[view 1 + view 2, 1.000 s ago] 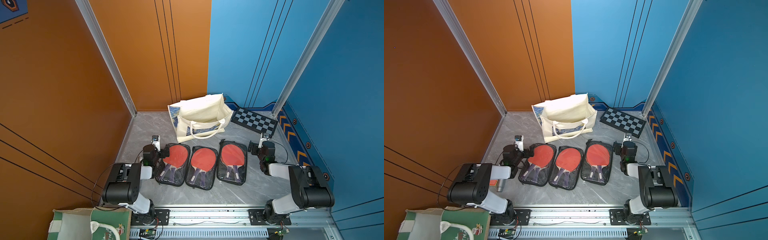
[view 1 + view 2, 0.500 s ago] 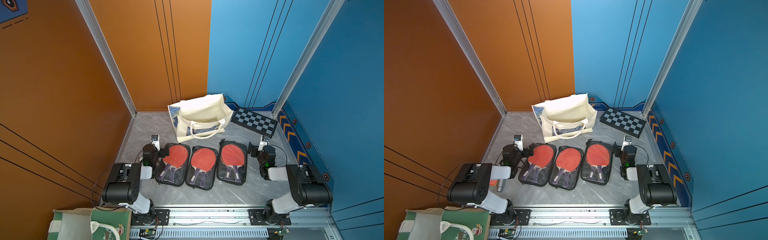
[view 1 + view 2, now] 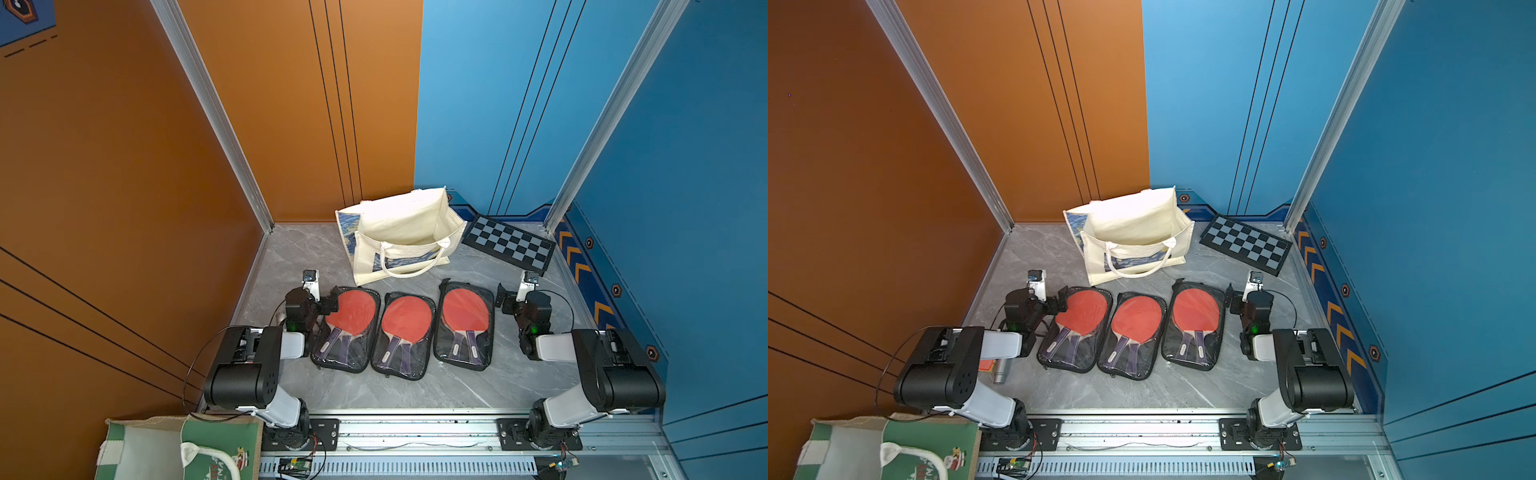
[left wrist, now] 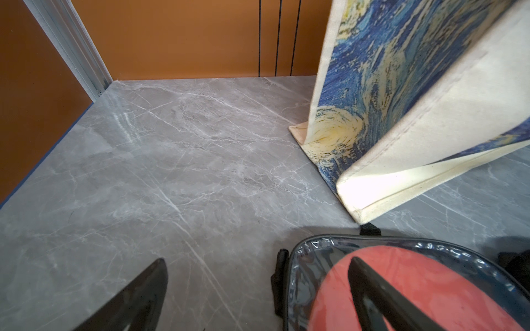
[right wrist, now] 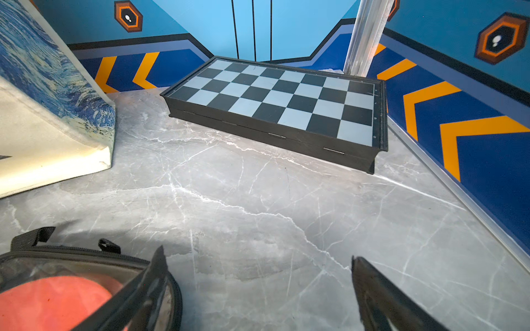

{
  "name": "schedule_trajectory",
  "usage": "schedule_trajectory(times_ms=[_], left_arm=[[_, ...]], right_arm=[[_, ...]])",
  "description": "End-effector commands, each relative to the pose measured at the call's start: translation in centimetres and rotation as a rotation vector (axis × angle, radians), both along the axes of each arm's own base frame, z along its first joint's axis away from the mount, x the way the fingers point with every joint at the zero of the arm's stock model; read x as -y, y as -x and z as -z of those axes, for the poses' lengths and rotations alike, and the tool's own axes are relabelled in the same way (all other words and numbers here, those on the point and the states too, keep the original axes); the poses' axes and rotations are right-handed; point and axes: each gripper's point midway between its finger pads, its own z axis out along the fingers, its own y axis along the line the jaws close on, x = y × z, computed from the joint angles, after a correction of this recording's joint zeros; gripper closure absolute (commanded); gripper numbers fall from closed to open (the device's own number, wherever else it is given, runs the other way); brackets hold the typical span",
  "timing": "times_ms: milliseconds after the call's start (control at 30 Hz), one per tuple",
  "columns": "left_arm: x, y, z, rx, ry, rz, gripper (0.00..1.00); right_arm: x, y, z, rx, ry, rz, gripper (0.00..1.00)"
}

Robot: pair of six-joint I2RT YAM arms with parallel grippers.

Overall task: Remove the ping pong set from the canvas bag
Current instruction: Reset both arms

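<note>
Before the bag [image 3: 405, 232], outside it: three cased sets [image 3: 407, 328] lie flat side by side, unstacked, likely so each stays graspable. Long axes run toward bag, blades nearest it, handles away. Flanking the row, left gripper [image 3: 329, 305] and right gripper [image 3: 504, 300]: jaws wide, empty.

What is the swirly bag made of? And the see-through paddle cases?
Canvas bag: matte woven cloth, probably cotton canvas; weave and stitched seams show. Paddle cases: glossy clear plastic, likely vinyl; it wrinkles and glints, with black fabric edging.
</note>
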Motion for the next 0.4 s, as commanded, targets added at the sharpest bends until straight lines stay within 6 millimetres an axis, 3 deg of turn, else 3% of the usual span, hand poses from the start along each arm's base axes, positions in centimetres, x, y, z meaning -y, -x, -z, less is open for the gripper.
schedule_trajectory(times_ms=[0, 367], left_arm=[[-0.12, 0.04, 0.04, 0.006, -0.020, -0.006, 0.02], [-0.63, -0.04, 0.13, 0.003, -0.028, -0.041, 0.02]], right_arm=[[0.04, -0.47, -0.43, 0.013, 0.021, 0.004, 0.00], [0.05, -0.48, -0.45, 0.014, 0.021, 0.005, 0.00]])
